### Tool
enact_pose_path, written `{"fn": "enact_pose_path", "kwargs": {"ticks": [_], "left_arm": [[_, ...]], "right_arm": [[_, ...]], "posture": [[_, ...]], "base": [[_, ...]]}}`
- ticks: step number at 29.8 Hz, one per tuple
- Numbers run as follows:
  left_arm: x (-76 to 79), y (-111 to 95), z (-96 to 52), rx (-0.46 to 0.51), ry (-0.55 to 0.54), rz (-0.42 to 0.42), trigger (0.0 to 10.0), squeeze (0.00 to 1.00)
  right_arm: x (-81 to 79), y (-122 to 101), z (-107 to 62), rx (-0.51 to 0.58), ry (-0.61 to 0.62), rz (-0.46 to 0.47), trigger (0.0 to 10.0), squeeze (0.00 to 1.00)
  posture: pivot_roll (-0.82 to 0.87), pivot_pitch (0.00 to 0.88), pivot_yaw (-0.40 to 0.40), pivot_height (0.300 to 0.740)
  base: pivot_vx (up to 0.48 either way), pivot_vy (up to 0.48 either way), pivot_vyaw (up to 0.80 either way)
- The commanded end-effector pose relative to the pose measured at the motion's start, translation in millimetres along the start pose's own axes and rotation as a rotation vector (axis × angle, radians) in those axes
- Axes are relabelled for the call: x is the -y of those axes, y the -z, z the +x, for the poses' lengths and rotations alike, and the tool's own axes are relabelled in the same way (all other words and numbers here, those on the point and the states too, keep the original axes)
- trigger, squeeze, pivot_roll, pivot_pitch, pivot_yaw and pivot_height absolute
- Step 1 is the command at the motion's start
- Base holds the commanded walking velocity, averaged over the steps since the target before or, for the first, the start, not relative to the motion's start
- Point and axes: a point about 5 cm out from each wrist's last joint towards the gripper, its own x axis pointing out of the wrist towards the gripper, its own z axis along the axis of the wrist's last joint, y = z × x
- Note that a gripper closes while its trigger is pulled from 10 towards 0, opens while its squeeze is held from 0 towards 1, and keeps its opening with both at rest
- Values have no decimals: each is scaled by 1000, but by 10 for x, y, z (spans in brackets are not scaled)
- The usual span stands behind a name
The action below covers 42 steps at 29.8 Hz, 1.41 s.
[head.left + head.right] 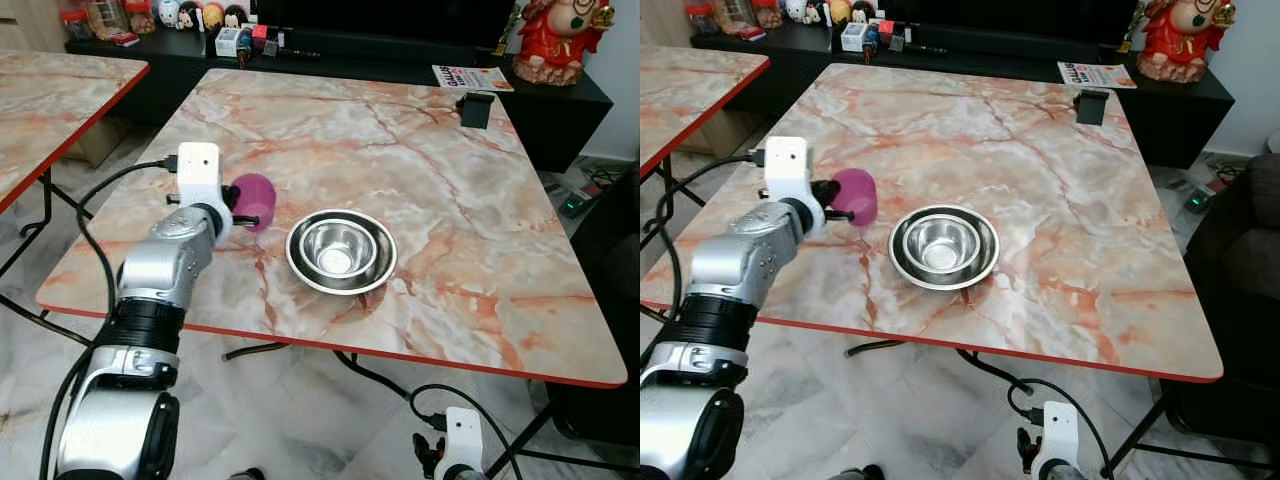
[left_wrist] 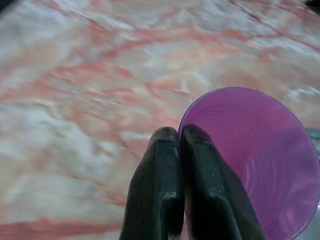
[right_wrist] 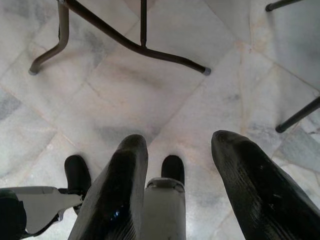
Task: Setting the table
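I have the left tool (image 2: 179,137) out over the near-left part of the marble desk (image 1: 420,140), pinched tight on the rim of the purple cup (image 1: 252,200). In the left wrist view one finger (image 2: 157,190) sits outside the cup wall and the other inside it, with nothing but that thin wall between them. The cup lies tipped on its side, its mouth facing back toward my wrist, and I cannot tell whether it touches the desk or hangs just above it. It is just beside the steel bowl (image 1: 341,251), on the bowl's left, with a small gap between them. The bowl stands upright near the front middle of the desk and looks like two bowls nested, one inside the other.

My right tool (image 3: 177,165) hangs low beside the desk's front edge, pointing down at the pale tiled floor (image 3: 165,95), its fingers spread well apart and holding nothing. The dark legs of the desk cross the floor beyond it.

A small black object (image 1: 476,109) stands at the far right corner of the desk. Behind that runs a low black cabinet (image 1: 560,100) carrying a red figurine (image 1: 556,38) and a magazine (image 1: 470,77).
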Motion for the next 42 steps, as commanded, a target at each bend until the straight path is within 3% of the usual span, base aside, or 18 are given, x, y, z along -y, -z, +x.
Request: {"fn": "enact_pose_path", "kwargs": {"ticks": [1, 15, 35, 36, 37, 38, 39, 40, 41, 42], "left_arm": [[30, 7, 30, -29, -11, 20, 10000, 0], [82, -62, 30, -1, -87, 52, 10000, 0], [-64, -51, 30, -27, -177, 60, 10000, 0], [-67, -49, 31, -28, -179, 59, 10000, 114], [-68, -49, 31, -29, -181, 58, 10000, 114], [-71, -48, 31, -29, -182, 56, 10000, 400], [-72, -48, 31, -29, -183, 55, 10000, 400], [-75, -48, 31, -29, -185, 55, 10000, 733], [-77, -49, 32, -28, -187, 54, 10000, 1000], [-77, -49, 32, -28, -188, 53, 10000, 1000]], "right_arm": [[27, 21, -8, -11, 7, 1, 10000, 0], [51, 27, -14, -12, 11, 2, 10000, 0], [21, 22, -6, -12, 8, 7, 10000, 0], [19, 22, -6, -12, 7, 7, 10000, 0], [18, 21, -6, -12, 7, 7, 10000, 0], [16, 20, -5, -12, 7, 8, 10000, 0], [15, 19, -5, -11, 7, 9, 10000, 0], [13, 20, -4, -12, 6, 6, 10000, 0], [11, 18, -4, -12, 6, 5, 10000, 0], [11, 17, -3, -12, 6, 5, 10000, 0]], "posture": [[23, 145, -66, 740], [14, 143, -76, 740], [19, 137, -67, 740], [18, 136, -67, 740], [18, 136, -67, 740], [19, 134, -67, 740], [19, 134, -67, 740], [20, 134, -67, 740], [24, 134, -68, 740], [24, 134, -68, 740]], "base": [[0, 0, 0], [0, 0, 0], [0, 0, 0], [0, 0, 0], [0, 0, 0], [0, 0, 0], [0, 0, 0], [0, 0, 0], [0, 0, 0], [0, 0, 0]]}}
